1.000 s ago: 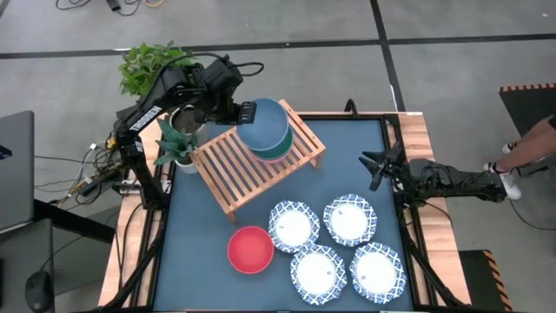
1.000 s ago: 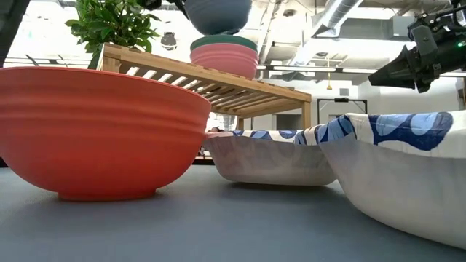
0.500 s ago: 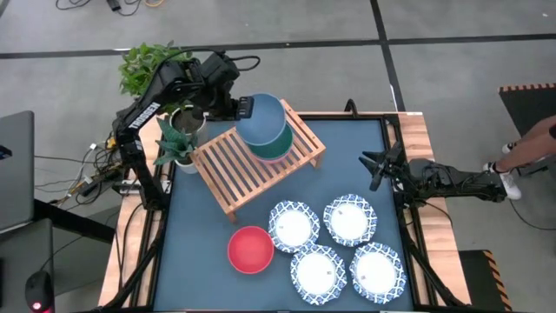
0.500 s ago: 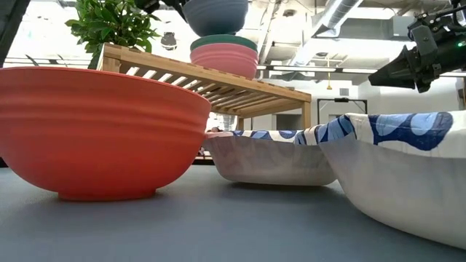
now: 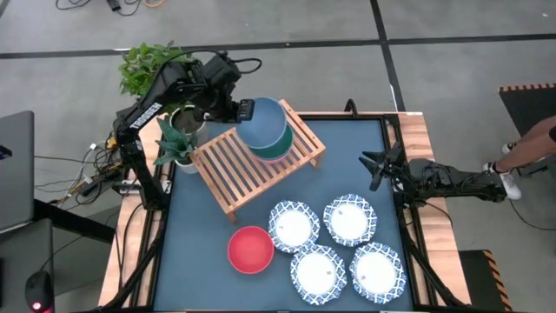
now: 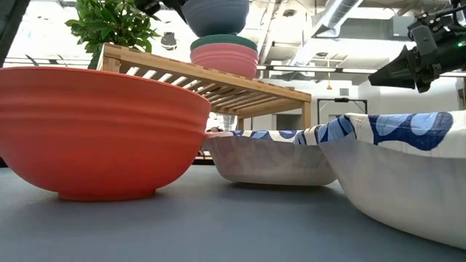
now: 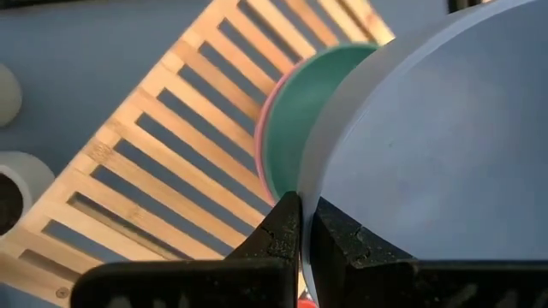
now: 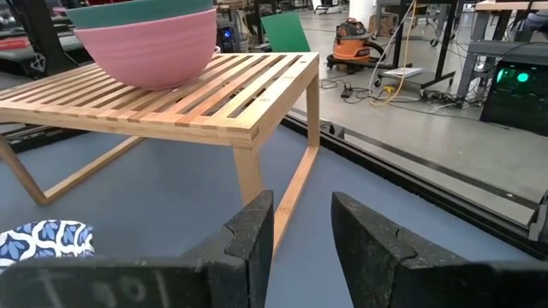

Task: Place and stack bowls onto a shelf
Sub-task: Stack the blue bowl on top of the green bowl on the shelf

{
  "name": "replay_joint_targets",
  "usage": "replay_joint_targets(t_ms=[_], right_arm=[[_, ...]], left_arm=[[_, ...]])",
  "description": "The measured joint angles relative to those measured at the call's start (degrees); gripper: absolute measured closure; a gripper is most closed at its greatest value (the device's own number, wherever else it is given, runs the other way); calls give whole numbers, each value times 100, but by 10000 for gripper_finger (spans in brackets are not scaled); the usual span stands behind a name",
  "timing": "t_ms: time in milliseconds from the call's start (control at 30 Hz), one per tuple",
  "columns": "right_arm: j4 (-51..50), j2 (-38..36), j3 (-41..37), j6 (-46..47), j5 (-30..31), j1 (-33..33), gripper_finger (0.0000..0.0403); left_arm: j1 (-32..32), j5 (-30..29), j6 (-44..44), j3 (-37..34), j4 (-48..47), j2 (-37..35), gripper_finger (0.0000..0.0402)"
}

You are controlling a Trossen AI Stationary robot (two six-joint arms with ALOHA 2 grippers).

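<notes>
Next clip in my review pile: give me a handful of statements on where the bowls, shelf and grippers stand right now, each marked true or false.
1. The left gripper is shut on the grey-blue bowl, held above the stack. True.
2. The pink bowl sits on the shelf with the green bowl nested in it. True.
3. The red bowl is already on the shelf. False: it sits on the blue tabletop, in front of the shelf.
4. The right gripper holds a white patterned dish. False: it is open and holds nothing, at the table's right edge.
5. Four patterned dishes lie on the tabletop. True.
</notes>
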Motion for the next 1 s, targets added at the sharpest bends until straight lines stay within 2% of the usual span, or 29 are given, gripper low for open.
replay_joint_targets(t_ms=[233, 1000], right_arm=[[0, 0, 0, 1, 0, 1, 259], [0, 0, 0, -2, 0, -1, 259]], left_arm=[[-44, 99, -20, -215, -6, 4, 401], [-50, 90, -17, -222, 253, 2, 401]])
